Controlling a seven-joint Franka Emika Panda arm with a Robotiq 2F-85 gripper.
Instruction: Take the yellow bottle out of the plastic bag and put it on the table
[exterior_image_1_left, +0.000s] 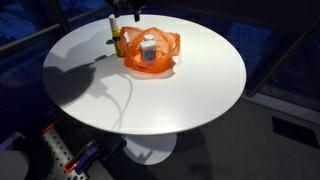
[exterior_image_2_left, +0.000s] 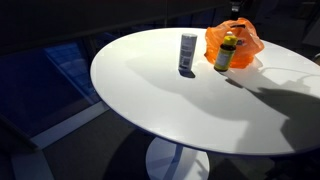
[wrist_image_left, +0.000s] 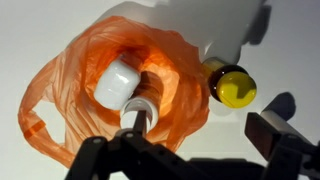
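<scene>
Hand (wrist_image_left: 188, 150): spread wide; holds nothing; hangs above the bag
Yellow bottle (wrist_image_left: 232, 86): upright on the surface (exterior_image_2_left: 150, 100); outside the plastic bag (wrist_image_left: 70, 90), just beside its rim
Bearing: in the wrist view the bottle lies ahead of the hand, off-centre toward the finger at the picture's right edge; long axis vertical, cap facing up
Judgement: bottle already out and standing; task looks essentially done

I read bag (wrist_image_left: 60, 90) as thin orange plastic film, translucent, crinkled, glossy on folds. Yellow bottle (wrist_image_left: 232, 86): smooth shiny plastic cap, glossy amber body. Table (exterior_image_1_left: 150, 100): white, smooth, soft sheen. White item (wrist_image_left: 115, 82) in bag looks like smooth, satin plastic to me.
</scene>
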